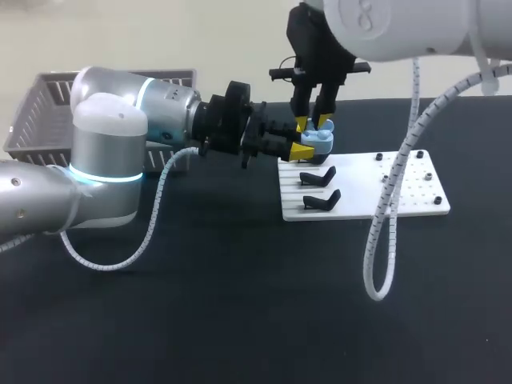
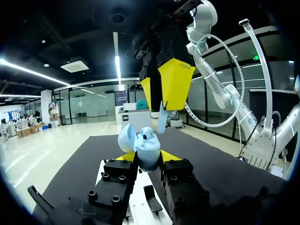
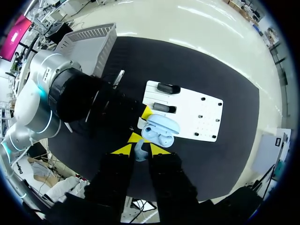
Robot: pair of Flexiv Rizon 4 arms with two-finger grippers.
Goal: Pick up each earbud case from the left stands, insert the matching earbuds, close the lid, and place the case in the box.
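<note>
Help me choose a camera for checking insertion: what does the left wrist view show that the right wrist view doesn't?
Only left wrist: the right gripper seen side-on, its earbud held above the case. Only right wrist: the basket, and the case's inside seen from above. Both: the earbud, and the left gripper clamping the open case.

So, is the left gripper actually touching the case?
Touching. The left wrist view shows the open case clamped in the left gripper, with a yellow tip pressed against each side.
</note>
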